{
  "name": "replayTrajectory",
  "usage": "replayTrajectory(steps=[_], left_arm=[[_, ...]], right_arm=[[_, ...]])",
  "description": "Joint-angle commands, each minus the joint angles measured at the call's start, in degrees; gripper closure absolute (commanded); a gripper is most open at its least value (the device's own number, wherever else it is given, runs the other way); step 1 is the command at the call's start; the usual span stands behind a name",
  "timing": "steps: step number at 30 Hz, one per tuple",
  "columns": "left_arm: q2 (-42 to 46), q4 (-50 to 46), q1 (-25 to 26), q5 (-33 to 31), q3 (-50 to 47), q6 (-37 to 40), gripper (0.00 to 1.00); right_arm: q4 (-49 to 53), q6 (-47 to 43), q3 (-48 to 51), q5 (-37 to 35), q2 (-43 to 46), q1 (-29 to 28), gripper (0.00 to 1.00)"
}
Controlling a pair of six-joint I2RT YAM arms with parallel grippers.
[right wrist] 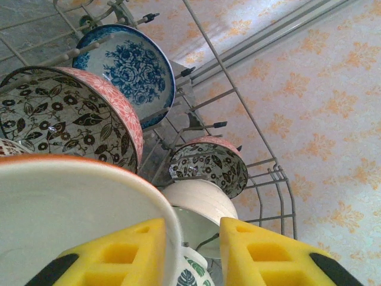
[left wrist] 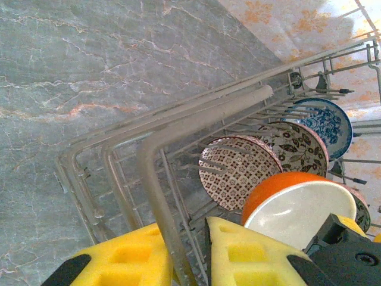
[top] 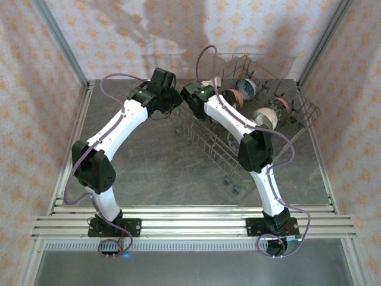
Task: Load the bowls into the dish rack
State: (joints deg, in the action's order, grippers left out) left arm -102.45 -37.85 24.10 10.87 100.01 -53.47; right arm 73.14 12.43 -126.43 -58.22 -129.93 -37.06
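Bowls stand on edge between the tines of the rack, which sits on the right half of the grey table, its far end near the papered wall.

Left gripper straddles the rim wire at the rack's left corner. The wire runs up between the two yellow fingers, which are partly open and do not pinch it.

Right gripper is inside the rack, at the orange bowl. Its jaws are partly open. The bowl's rim passes between them, lying against one finger with a clear gap to the other, so nothing is clamped.

White inside, the orange bowl stands upright in the rack. In the left wrist view it is just beside a brown bowl. Past them come a leaf bowl, pink outside, and then a blue bowl towards the rack's far end.

Further right in the rack stand a second leaf bowl and a cream bowl, close together. Whether they touch I cannot tell.
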Motion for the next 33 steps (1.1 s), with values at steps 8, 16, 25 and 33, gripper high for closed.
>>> replayTrajectory(steps=[8,16,25,33], left_arm=[[1.4,1.9,1.3,4.3,0.4,1.0,0.79],[1.1,1.3,1.3,4.9,0.7,1.6,0.79],[0.5,1.0,1.3,5.7,1.0,1.9,0.79],[0.3,0.5,1.3,5.8,1.3,2.0,0.79]], right_arm=[[4.7,-0.3,-0.1,3.7,-1.0,-4.4,0.68],[1.5,-3.9,0.9,10.5,0.5,-4.4,0.68],[3.5,-4.4,-1.2,12.8,1.0,-3.3,0.62],[0.8,-5.5,0.1,18.9,2.8,-2.8,0.63]])
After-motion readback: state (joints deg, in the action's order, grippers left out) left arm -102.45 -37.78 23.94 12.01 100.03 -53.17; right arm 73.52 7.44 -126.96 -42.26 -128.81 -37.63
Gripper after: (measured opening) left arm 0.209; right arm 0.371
